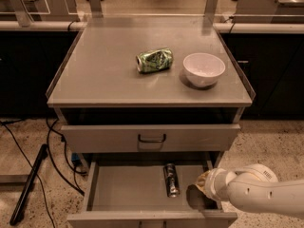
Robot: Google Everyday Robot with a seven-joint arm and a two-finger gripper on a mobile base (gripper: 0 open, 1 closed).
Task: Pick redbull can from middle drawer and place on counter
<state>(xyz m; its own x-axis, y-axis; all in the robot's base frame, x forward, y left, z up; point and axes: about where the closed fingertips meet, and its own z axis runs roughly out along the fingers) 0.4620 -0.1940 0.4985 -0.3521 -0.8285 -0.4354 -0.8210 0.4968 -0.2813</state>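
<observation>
Gripper (198, 191) sits low in the right part of the open middle drawer (128, 190), at the end of the white arm (266, 196) that reaches in from the right. We can't tell if it's wide or narrow. It isn't on the can. Just left of it, w/ a small gap between, the redbull can (171, 179) lies on its side on the drawer floor, long axis running near-to-far, approx centre-right of the tray.

Step in hand, we judge, is approach & grasp, so the task is early. To do it well we'd close across the can's narrow width, i.e. left-right, near its middle so it doesn't tip on the lift. It's round & may roll sideways, so we'd come down over it, not nudge it from the right. The lift must clear the upper drawer front (152, 138) above the far part of the tray. Then up to the counter (95, 70). The green can (154, 60) & white bowl (204, 69) take centre & right, so we'd aim left or near side.
</observation>
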